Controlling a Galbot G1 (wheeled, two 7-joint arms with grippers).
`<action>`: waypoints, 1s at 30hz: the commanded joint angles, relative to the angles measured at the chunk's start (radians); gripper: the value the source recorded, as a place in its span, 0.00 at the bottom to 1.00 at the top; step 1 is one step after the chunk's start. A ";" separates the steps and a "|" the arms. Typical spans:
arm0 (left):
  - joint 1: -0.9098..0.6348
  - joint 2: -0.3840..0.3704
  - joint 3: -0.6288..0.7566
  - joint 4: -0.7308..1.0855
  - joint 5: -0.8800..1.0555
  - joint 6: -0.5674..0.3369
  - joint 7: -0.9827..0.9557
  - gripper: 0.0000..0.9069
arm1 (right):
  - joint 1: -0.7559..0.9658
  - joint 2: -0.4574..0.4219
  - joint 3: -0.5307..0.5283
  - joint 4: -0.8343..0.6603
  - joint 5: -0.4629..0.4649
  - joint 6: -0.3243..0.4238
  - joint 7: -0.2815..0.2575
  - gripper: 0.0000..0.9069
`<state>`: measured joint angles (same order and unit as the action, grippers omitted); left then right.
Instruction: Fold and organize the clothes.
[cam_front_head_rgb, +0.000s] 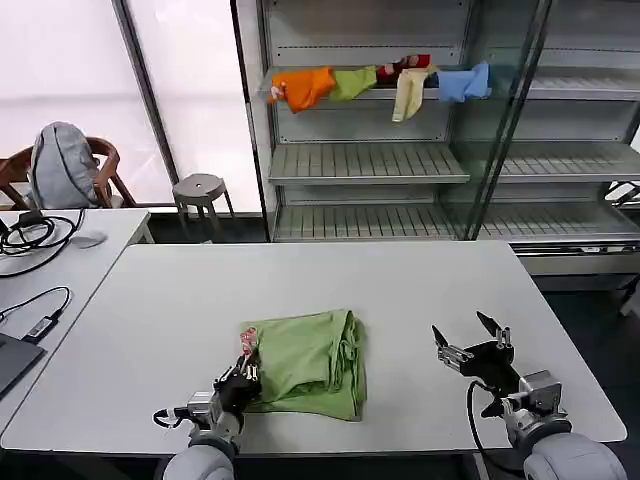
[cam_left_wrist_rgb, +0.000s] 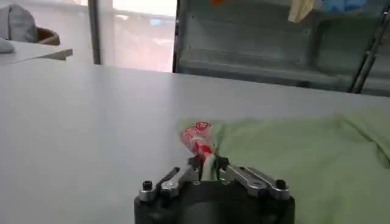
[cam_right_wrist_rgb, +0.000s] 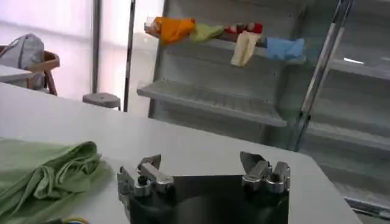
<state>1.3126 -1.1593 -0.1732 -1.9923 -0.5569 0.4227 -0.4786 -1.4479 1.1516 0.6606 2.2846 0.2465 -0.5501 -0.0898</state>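
Left tool (cam_front_head_rgb: 240, 383) is pinching the left edge of the polo shirt (cam_front_head_rgb: 310, 362), fingers together on the fabric beside the red-and-white print (cam_left_wrist_rgb: 198, 137); no lettering is reading there. Shirt is lying bunched mid-desk (cam_front_head_rgb: 420, 290) toward the front edge. Right tool (cam_front_head_rgb: 470, 345) is hovering over bare desk well apart from the shirt, fingers spread. Behind, a shelf (cam_front_head_rgb: 370, 85) is carrying small coloured garments (cam_front_head_rgb: 380, 82).

A white table (cam_front_head_rgb: 420, 290) carries a folded green polo shirt (cam_front_head_rgb: 310, 362) near its front edge.
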 joint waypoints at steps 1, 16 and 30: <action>-0.012 0.023 -0.039 0.001 0.068 -0.007 0.030 0.02 | 0.003 -0.003 0.002 0.001 0.001 -0.001 0.000 1.00; 0.069 0.332 -0.786 -0.073 0.096 0.157 0.488 0.02 | 0.019 0.010 -0.017 -0.019 0.001 0.010 -0.003 1.00; 0.107 0.210 -0.531 -0.330 0.256 0.156 0.579 0.02 | 0.007 0.003 0.000 -0.022 0.003 0.024 -0.007 1.00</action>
<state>1.3999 -0.8761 -0.8601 -2.1206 -0.4182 0.5604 -0.0157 -1.4199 1.1538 0.6485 2.2591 0.2488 -0.5298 -0.0963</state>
